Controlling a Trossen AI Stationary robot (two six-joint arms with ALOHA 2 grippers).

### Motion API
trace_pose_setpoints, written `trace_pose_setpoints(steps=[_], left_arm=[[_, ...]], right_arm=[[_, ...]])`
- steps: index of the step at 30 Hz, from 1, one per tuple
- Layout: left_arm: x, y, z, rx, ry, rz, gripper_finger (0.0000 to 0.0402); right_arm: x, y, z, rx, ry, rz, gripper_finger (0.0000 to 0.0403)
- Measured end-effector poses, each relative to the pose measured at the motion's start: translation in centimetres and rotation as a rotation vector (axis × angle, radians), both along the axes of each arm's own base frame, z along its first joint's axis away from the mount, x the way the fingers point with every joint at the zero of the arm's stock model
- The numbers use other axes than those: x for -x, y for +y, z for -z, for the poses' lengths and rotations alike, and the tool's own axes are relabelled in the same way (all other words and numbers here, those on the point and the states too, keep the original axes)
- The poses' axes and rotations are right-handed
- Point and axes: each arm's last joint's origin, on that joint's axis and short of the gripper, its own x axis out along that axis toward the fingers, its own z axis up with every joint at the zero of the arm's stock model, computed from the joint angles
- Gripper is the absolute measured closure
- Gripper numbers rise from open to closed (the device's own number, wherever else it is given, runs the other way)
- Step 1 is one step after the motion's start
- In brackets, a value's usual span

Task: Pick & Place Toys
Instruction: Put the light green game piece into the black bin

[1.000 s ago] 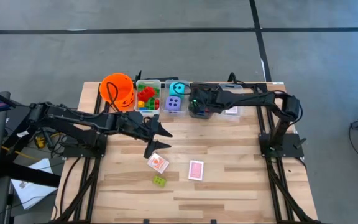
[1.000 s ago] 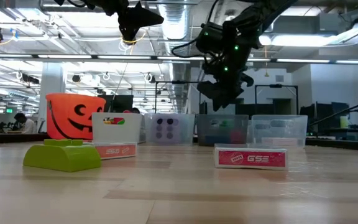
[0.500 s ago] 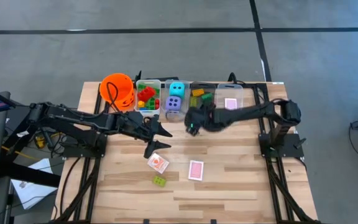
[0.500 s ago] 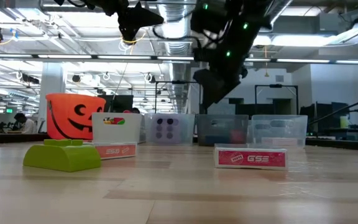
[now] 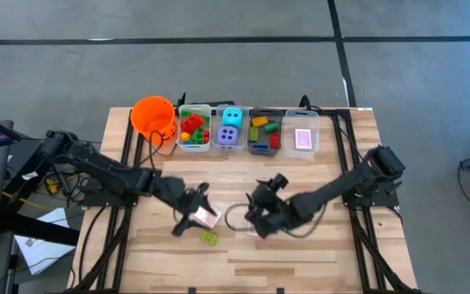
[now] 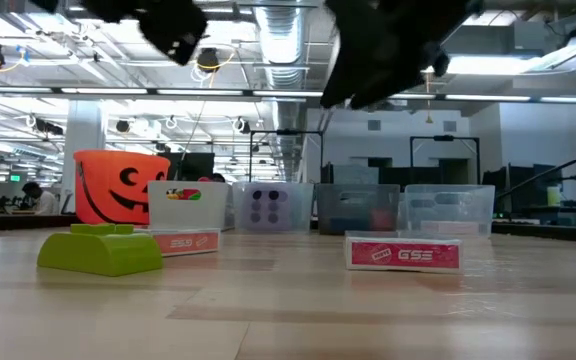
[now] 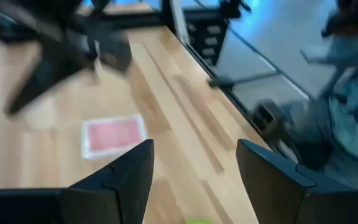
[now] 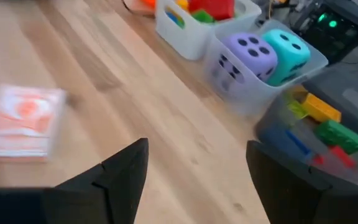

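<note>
Now both arms reach over the near middle of the wooden desk (image 5: 317, 188). The left end effector (image 5: 191, 214) hangs well above the orange-backed card pack (image 5: 208, 216), which lies flat on the desk left of centre; its two fingers stand apart with nothing between them, as the left wrist view shows bare wood in the gap. The right end effector (image 5: 255, 219) hovers over the pink card pack (image 6: 405, 253), hiding most of it from above; its fingers are likewise spread and empty in the right wrist view. Neither end effector touches its pack.

Just near of the orange-backed pack sits a lime green brick (image 5: 209, 238), apart from the pack and resting studs up. In the low view the same brick stands at the near left, with the orange-backed pack behind it and the pink pack to the right.

Along the far edge stands a row of containers, side by side. Leftmost is the orange pumpkin bucket (image 5: 154, 118). Next comes a clear bin (image 5: 194, 109) with red, green and yellow bricks (image 5: 190, 126). The second bin (image 5: 219, 135) holds a cyan die (image 5: 232, 116) on the far side and a purple die (image 5: 229, 136) on the near side. The third bin (image 5: 250, 129) holds more bricks (image 5: 261, 127), among them yellow, green, red and blue ones. The rightmost bin (image 5: 315, 131) holds a pink-backed card (image 5: 303, 139) lying flat.
</note>
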Motion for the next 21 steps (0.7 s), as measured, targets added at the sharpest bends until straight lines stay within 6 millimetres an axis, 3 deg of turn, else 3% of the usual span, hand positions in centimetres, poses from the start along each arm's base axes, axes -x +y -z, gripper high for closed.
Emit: trace_pose_setpoints(steps=[5,12,21], left_arm=[[1.7,-2.3,2.4,-0.069,0.033,0.022,0.018],[3.9,-3.8,5.8,-0.079,0.03,0.018,0.018],[6.4,-2.1,9.8,-0.03,0.017,-0.097,0.018]], right_arm=[[1.1,2.6,-0.2,-0.009,-0.116,0.005,0.0139],[1.2,2.8,-0.3,-0.016,-0.172,0.039,0.0139],[0.6,1.8,-0.4,-0.025,-0.178,0.065,0.0139]])
